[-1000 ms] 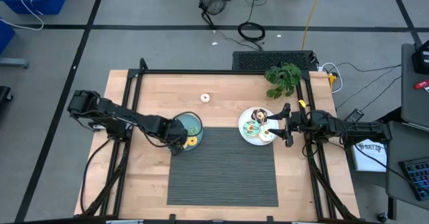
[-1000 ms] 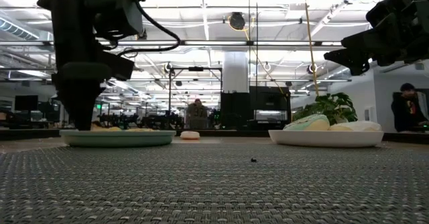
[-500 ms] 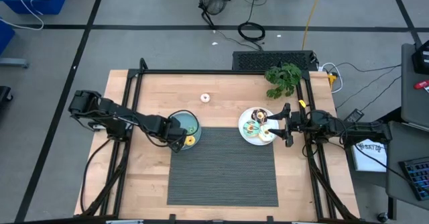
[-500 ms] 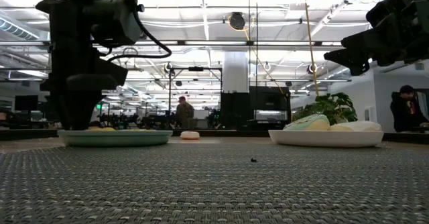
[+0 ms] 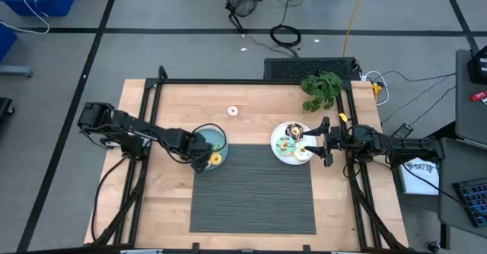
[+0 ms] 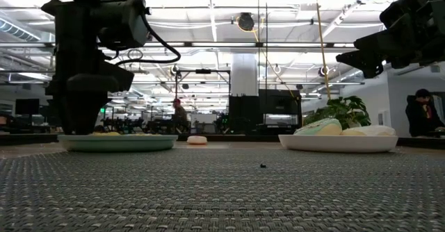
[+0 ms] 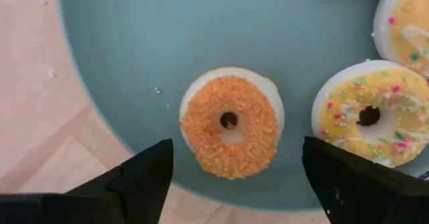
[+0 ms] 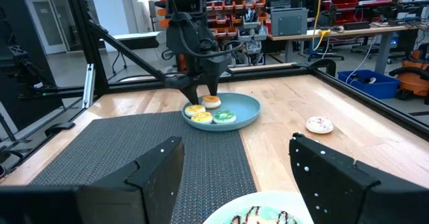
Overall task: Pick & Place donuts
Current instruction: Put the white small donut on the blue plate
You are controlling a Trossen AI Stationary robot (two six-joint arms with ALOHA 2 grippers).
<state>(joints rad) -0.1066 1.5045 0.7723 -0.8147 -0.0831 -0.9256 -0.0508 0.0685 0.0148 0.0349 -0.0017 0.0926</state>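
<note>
Left gripper (image 7: 231, 177) hangs low over the teal plate (image 7: 167, 23), fingers spread wide, nothing between them. An orange-crumbed donut (image 7: 230, 121) lies flat on the plate near its rim, centred between the two fingers. Beside it on the same plate, a yellow sprinkled donut (image 7: 369, 120); a second yellow one (image 7: 405, 19) is cut by the frame edge. From the right wrist camera the plate also carries a green donut (image 8: 224, 117).

Right gripper (image 8: 234, 177) waits over the near edge of the white plate (image 5: 280, 152), fingers open and empty. That plate holds several donuts; from above I make out three: a chocolate one (image 5: 293, 130), a mint-green one and a pale one. One white sprinkled donut (image 5: 233, 111) sits alone on the bare wood of the table (image 5: 259, 94), well apart from both plates.

My reading: the left arm is either just releasing or about to take the orange donut; I cannot say which.

If taking it:
- come straight down with fingers either side of the ring, not over the hole
- keep clear of the yellow neighbour, which lies just beside it
- mind the plate rim; the donut is close to it, and a finger catching the rim could tip the plate
- close gently, lift vertically

If releasing: rise straight up before travelling, so a finger does not drag the donut off the rim.
</note>
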